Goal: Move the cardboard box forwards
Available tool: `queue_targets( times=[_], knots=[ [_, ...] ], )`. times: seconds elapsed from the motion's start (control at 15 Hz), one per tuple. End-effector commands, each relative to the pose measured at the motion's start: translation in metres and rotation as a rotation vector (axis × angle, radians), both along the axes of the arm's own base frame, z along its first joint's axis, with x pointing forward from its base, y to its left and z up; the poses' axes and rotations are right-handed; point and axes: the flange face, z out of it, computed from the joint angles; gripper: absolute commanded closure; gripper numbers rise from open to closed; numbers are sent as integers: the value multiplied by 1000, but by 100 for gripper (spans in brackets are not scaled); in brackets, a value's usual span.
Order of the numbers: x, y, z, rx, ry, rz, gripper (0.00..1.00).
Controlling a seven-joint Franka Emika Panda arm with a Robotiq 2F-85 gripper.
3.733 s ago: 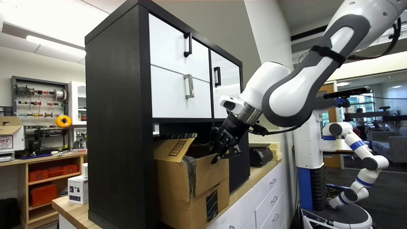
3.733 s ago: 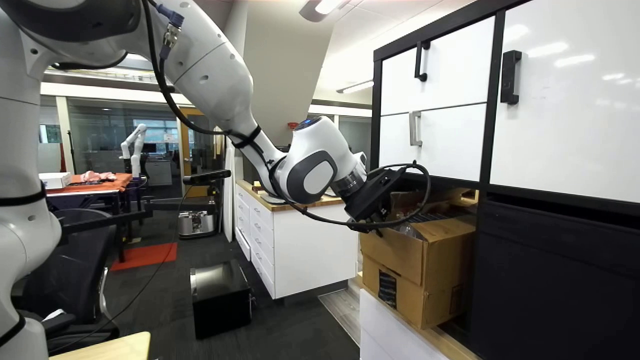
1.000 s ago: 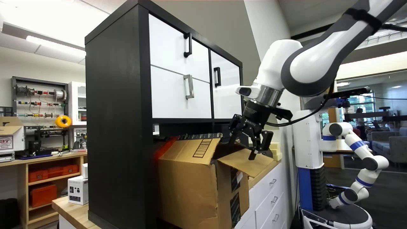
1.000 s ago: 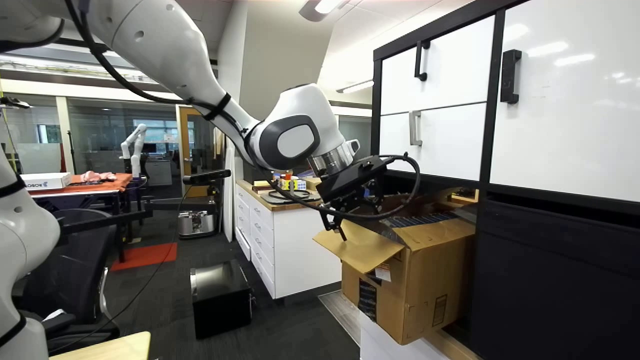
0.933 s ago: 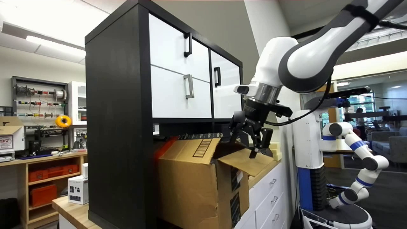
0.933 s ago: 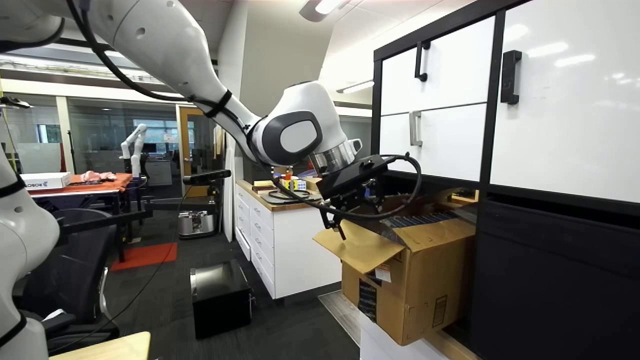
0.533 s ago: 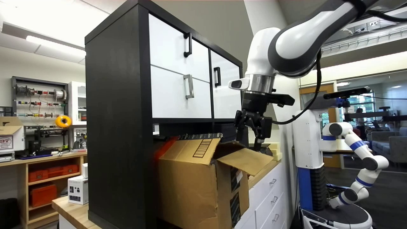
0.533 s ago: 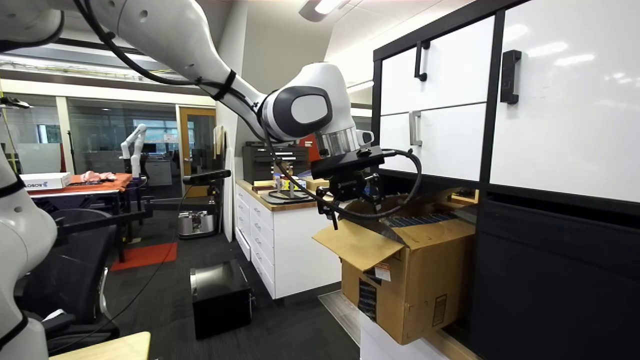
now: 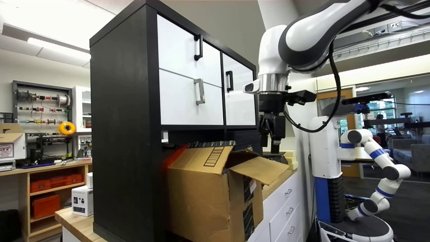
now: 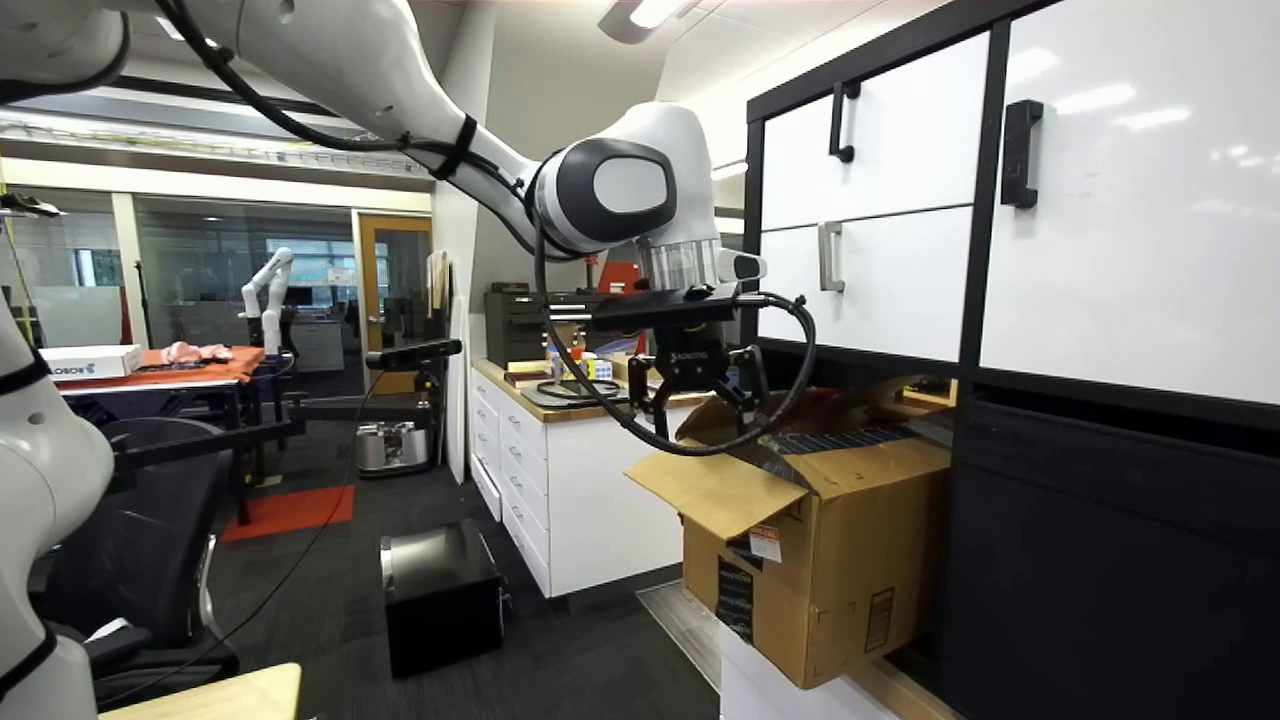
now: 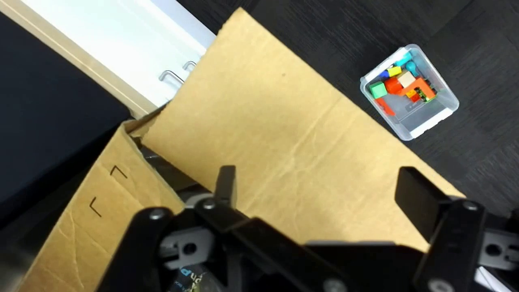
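The cardboard box [image 9: 201, 198] rests on the counter in the cabinet's lower bay, its front part jutting past the counter's front edge [image 10: 905, 690]. Its front flap [image 10: 715, 490] sticks outward, and a dark label [image 10: 735, 598] shows on the front. My gripper [image 9: 269, 147] points straight down above that flap, apart from it, in both exterior views. In the wrist view, the gripper [image 11: 318, 180] stands open; only the flap's surface [image 11: 292, 134] shows below, between the pads. Part of the box's opening is hidden behind the gripper's fingers there.
A black-and-white cabinet [image 9: 119, 134] surrounds the box, with handles [image 9: 200, 91] protruding above it. White drawers [image 9: 285, 208] lie under the counter. A clear tub [image 11: 413, 119] of toys and a black case [image 10: 440, 610] stand on the floor.
Since the earliest frames the box has slid forward out of the bay and its front flap has swung outward. Lately my gripper has risen off the flap and turned to point down.
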Motion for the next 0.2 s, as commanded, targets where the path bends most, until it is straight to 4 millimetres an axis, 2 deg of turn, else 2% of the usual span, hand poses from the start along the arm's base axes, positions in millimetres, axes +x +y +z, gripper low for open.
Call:
queue_targets(
  times=[0.0,0.13],
  knots=[
    [0,1,1,3,-1,-24,0],
    [0,3,1,8,-2,-46,0]
  ],
)
